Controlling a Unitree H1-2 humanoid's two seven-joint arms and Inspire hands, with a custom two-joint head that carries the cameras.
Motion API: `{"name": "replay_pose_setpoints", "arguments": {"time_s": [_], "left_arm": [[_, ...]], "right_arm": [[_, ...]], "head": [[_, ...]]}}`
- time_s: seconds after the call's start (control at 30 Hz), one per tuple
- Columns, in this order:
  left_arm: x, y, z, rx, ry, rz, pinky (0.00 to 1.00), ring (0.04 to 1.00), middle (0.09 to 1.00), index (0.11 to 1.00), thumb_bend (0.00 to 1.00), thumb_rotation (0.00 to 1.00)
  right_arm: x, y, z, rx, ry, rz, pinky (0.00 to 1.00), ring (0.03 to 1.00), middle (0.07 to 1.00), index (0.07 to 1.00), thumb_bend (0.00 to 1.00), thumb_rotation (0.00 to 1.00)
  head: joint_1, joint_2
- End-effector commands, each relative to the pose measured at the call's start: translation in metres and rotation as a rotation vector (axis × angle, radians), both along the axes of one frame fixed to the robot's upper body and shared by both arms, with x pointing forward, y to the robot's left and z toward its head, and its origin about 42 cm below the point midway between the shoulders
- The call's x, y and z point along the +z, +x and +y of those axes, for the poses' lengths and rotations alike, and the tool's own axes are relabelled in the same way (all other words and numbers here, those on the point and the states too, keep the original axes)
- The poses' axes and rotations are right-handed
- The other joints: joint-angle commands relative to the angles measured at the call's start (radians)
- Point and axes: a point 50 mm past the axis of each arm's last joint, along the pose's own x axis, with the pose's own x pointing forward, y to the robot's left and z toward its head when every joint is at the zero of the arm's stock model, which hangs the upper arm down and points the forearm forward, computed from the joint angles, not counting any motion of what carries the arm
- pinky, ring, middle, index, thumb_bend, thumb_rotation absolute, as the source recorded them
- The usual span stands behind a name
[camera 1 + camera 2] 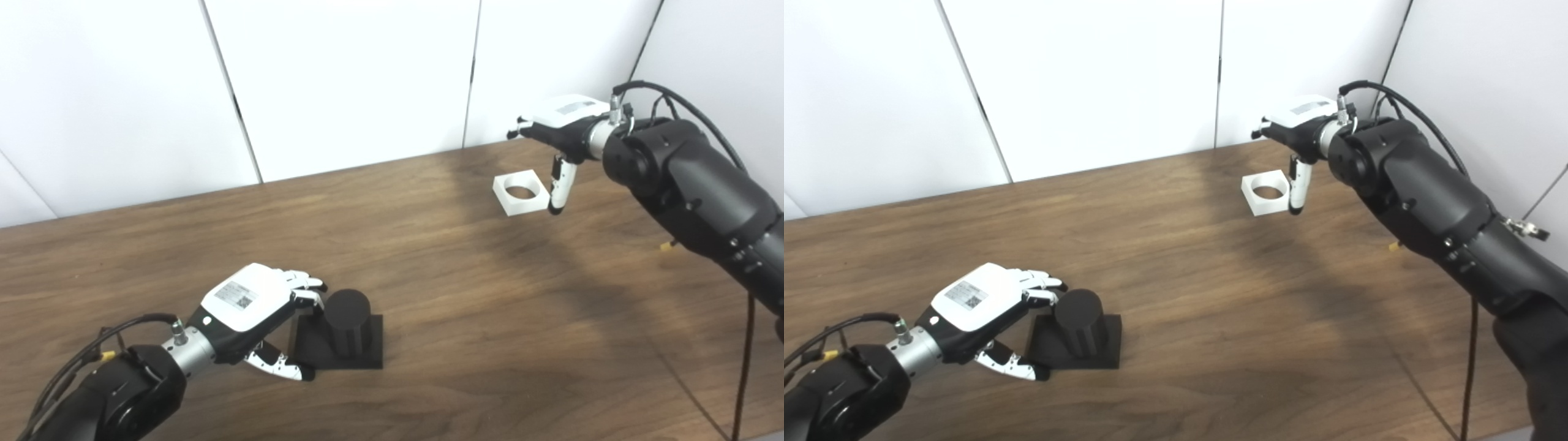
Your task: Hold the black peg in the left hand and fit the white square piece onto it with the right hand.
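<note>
The black peg (346, 321) stands upright on its square black base on the wooden table (465, 294), near the front left. My left hand (260, 312) holds it from its left, fingers by the peg and thumb by the base's front corner. The white square piece (520, 193) with a round hole lies flat at the far right of the table. My right hand (554, 138) hovers over its right side, open, thumb pointing down next to its right edge.
White wall panels (343, 79) stand just behind the table's far edge and close to my right hand. A black cable (744, 367) hangs from my right arm at the front right.
</note>
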Motion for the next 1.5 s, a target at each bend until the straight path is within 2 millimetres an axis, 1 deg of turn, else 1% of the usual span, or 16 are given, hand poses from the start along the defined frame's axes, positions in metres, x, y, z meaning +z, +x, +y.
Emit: {"name": "replay_pose_setpoints", "arguments": {"time_s": [0.0,0.13,0.43,0.8,0.83,0.93,1.0,1.2,1.37,1.47], "left_arm": [[-0.045,-0.026,0.024,-0.02,0.188,0.13,0.76,0.861,0.854,0.492,0.52,0.06],[-0.044,-0.025,0.024,-0.02,0.185,0.129,0.76,0.859,0.856,0.492,0.52,0.06],[-0.043,-0.026,0.024,-0.017,0.179,0.13,0.76,0.864,0.858,0.492,0.52,0.06],[-0.044,-0.028,0.023,-0.008,0.17,0.137,0.77,0.863,0.855,0.492,0.52,0.06],[-0.044,-0.028,0.023,-0.008,0.171,0.135,0.77,0.863,0.856,0.492,0.52,0.06],[-0.043,-0.029,0.022,-0.008,0.172,0.134,0.76,0.862,0.856,0.492,0.52,0.06],[-0.042,-0.03,0.022,-0.007,0.171,0.135,0.76,0.863,0.856,0.492,0.52,0.06],[-0.039,-0.031,0.02,-0.003,0.168,0.14,0.77,0.866,0.858,0.492,0.52,0.06],[-0.037,-0.032,0.02,-0.001,0.173,0.14,0.76,0.867,0.859,0.492,0.52,0.06],[-0.038,-0.032,0.02,0.002,0.175,0.143,0.76,0.866,0.859,0.492,0.52,0.06]], "right_arm": [[0.029,0.011,0.0,0.0,-0.067,-0.075,0.94,0.991,0.988,0.932,0.91,0.15],[0.02,0.025,-0.003,-0.026,-0.11,-0.07,0.94,0.98,0.979,0.931,0.93,0.16],[0.008,0.042,-0.009,-0.069,-0.118,-0.057,0.93,0.973,0.978,0.955,0.92,0.17],[-0.006,0.051,-0.008,-0.072,-0.096,-0.036,0.88,0.947,0.969,0.952,0.89,0.17],[-0.008,0.052,-0.007,-0.073,-0.09,-0.034,0.86,0.938,0.962,0.944,0.89,0.17],[-0.012,0.054,-0.006,-0.079,-0.059,-0.025,0.86,0.933,0.957,0.934,0.88,0.15],[-0.015,0.054,-0.005,-0.081,-0.051,-0.019,0.86,0.929,0.951,0.928,0.87,0.15],[-0.025,0.057,0.001,-0.063,-0.023,-0.009,0.8,0.907,0.932,0.896,0.88,0.15],[-0.033,0.06,0.006,-0.044,-0.002,0.0,0.79,0.904,0.922,0.879,0.87,0.15],[-0.04,0.06,0.009,-0.034,0.005,0.004,0.77,0.896,0.909,0.852,0.86,0.15]], "head": [[-0.001,0.0],[-0.001,0.0],[0.005,0.001],[0.017,0.004],[0.021,0.006],[0.021,0.006],[0.028,0.014],[0.033,0.018],[0.038,0.022],[0.039,0.023]]}}
